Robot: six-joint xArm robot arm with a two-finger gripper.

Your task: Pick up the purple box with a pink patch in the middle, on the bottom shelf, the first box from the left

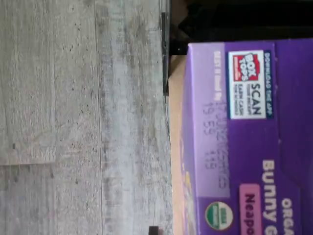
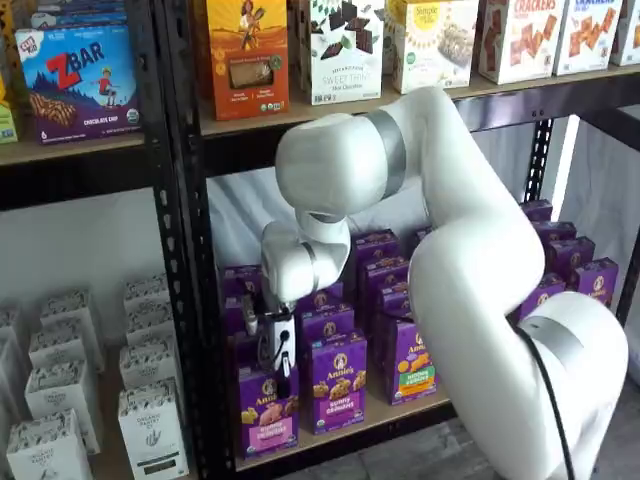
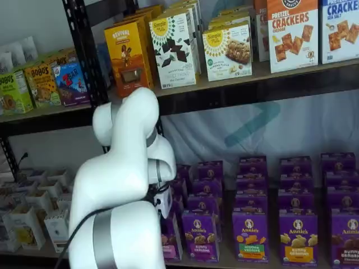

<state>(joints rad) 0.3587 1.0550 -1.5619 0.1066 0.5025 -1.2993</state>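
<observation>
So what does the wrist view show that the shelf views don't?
Only the wrist view shows the purple box top panel close up: the Box Tops label, the printed date, the USDA seal and the grey floor. Only a shelf view shows the end effector hanging over the box front, the arm and neighbouring boxes. Both show the purple box and the bottom shelf edge.

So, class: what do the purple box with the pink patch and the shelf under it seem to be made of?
Purple box: probably printed cardboard with a slight sheen; the wrist view shows folded flaps and a stamped date. Shelf: a tan board, apparently wood, matte; black metal-looking front rail.
</observation>
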